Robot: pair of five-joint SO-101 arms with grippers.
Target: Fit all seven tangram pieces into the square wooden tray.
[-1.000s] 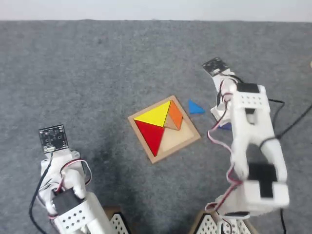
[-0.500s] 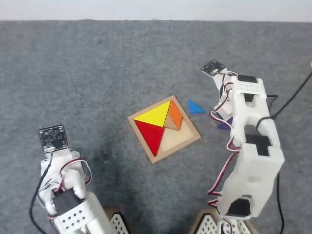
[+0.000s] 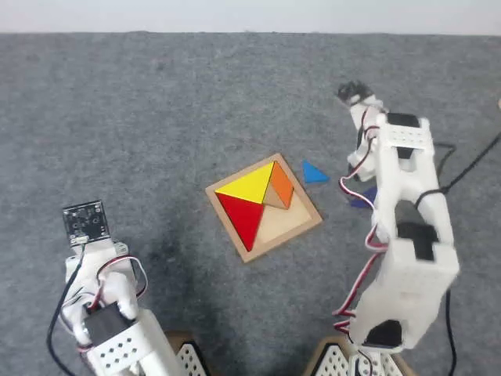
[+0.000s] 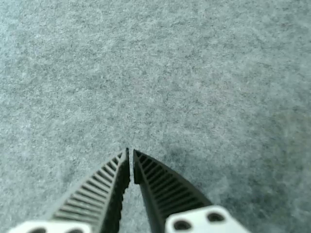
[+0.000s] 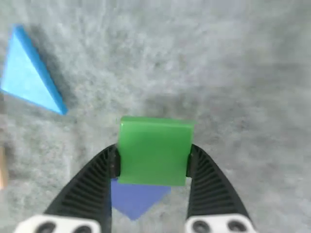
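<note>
Bright, even light falls throughout, casting soft shadows.

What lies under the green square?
A corner of a violet piece on the mat, beneath the green square in the right gripper; its remainder is covered.

The left arm [image 3: 109,309] and the right arm [image 3: 403,227] are chunky white plastic shells with black servo blocks, looped with red, white and black wires [image 3: 368,278]. Each wrist carries a small black camera board [image 3: 84,222]; the fingers [image 4: 163,187] are black, ribbed inside, on white screw-holed mounts.
</note>
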